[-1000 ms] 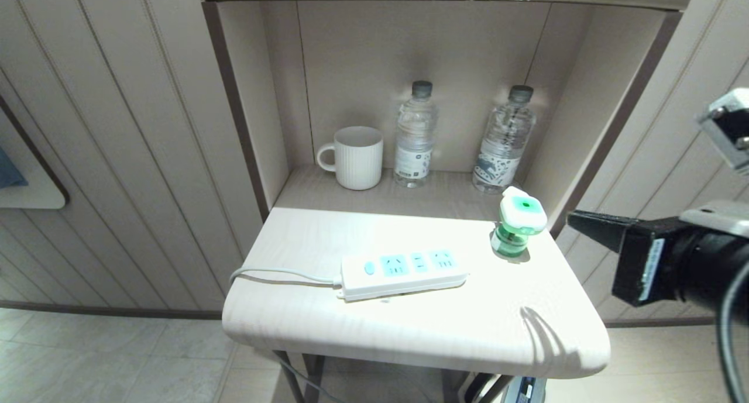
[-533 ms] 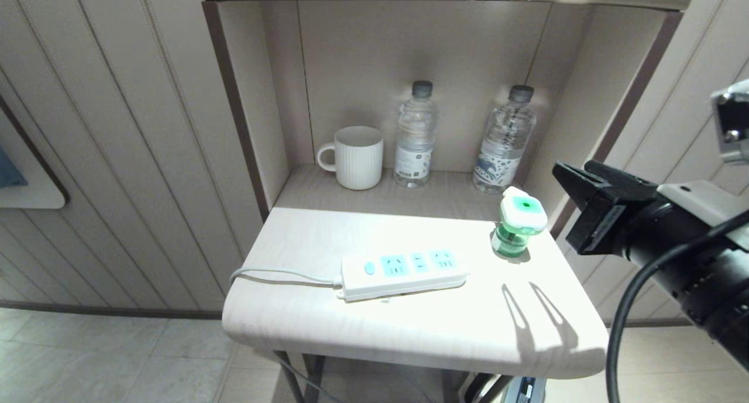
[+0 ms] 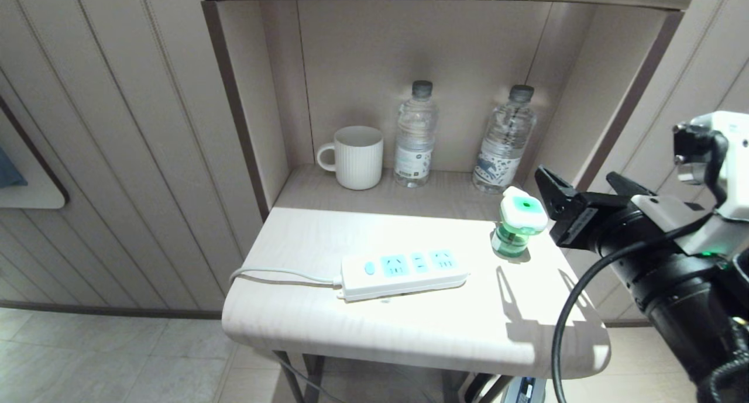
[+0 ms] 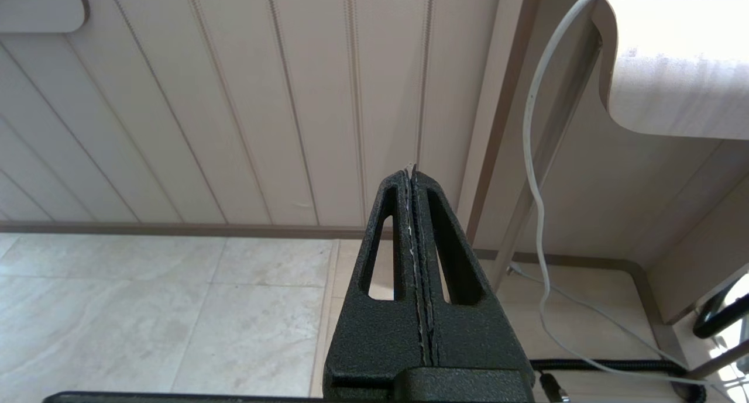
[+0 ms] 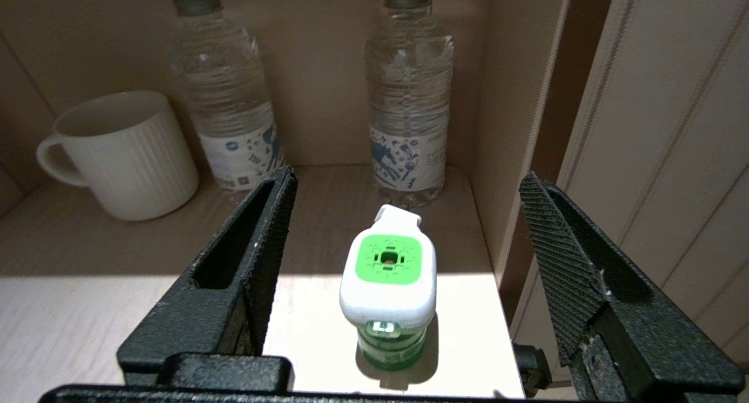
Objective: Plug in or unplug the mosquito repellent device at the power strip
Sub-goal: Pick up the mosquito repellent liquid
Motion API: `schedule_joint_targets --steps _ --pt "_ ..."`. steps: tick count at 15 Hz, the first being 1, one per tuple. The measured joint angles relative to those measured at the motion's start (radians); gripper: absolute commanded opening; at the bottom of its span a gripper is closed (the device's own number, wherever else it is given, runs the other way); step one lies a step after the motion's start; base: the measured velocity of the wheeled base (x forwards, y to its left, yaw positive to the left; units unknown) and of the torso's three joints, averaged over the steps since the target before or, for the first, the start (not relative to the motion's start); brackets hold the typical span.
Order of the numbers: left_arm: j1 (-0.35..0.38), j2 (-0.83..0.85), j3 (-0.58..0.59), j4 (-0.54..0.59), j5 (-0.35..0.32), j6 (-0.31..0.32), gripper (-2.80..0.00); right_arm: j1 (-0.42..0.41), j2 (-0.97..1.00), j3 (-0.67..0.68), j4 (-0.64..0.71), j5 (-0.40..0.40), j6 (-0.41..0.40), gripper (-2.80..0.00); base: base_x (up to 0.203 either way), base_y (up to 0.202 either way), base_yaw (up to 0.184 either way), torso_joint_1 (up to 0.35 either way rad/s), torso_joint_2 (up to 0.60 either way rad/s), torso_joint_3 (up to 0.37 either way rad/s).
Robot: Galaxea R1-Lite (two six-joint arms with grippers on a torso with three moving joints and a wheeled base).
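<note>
Currently mosquito repellent device (image 5: 388,292) stands upright, unplugged, at table's (image 3: 409,333) back right corner, well apart from power strip (image 3: 404,271) lying mid-table. Risk: top-heavy white head on small green bottle; finger clipping head on approach likely tips it or knocks it off nearby edge. Right gripper (image 5: 404,239) beside device, level with head, fingers wide, empty, framing it. Left gripper (image 4: 414,181) parked low beside table, fingers pressed together.

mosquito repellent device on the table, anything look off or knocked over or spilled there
Nothing stands out. The mosquito repellent device stands upright and unplugged near the table's right rear corner, apart from the power strip, which lies flat with its sockets empty. No spill shows. The open right gripper is beside it, not touching.
</note>
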Motion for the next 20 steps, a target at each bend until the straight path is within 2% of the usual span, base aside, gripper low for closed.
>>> schedule_joint_targets --steps 2,5,10,20 --pt "0.000 0.000 0.000 0.000 0.000 0.000 -2.80 -0.005 0.058 0.009 -0.118 -0.035 -0.041 0.00 0.000 0.000 0.000 0.000 0.00 0.000" --pt "0.000 0.000 0.000 0.000 0.000 0.000 -2.80 -0.020 0.143 0.015 -0.227 -0.046 -0.074 0.00 0.000 0.000 0.000 0.000 0.00 0.000" --pt "0.000 0.000 0.000 0.000 0.000 0.000 -2.80 -0.072 0.204 -0.027 -0.238 -0.043 -0.105 0.00 0.000 0.000 0.000 0.000 0.00 0.000" --pt "0.000 0.000 0.000 0.000 0.000 0.000 -2.80 -0.118 0.301 -0.142 -0.235 -0.015 -0.160 0.00 0.000 0.000 0.000 0.000 0.00 0.000"
